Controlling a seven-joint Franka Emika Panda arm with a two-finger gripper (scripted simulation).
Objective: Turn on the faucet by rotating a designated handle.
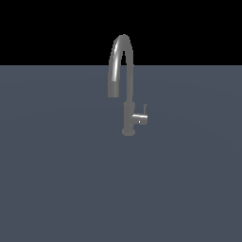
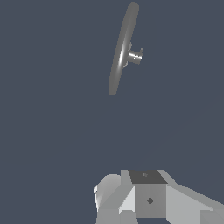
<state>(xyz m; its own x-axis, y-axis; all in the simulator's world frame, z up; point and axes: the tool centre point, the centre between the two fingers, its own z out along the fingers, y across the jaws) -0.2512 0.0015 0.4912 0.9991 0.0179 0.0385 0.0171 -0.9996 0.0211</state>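
Observation:
The faucet (image 1: 128,111) is a slim grey metal tap standing upright on the dark grey floor, its arched spout curving toward the exterior view's left. The handle (image 1: 140,117) is a short stub on the lower stem, pointing to the exterior view's right, with a thin lever rising at its tip. The wrist view looks down on the faucet (image 2: 121,52) from well above, and the handle (image 2: 135,57) juts from its side. No gripper fingers show in the exterior view. The exterior view shows no arm near the faucet.
A pale grey and white blocky part of the robot (image 2: 148,197) fills the lower edge of the wrist view, far from the faucet. Flat dark grey floor (image 1: 71,179) surrounds the faucet on all sides.

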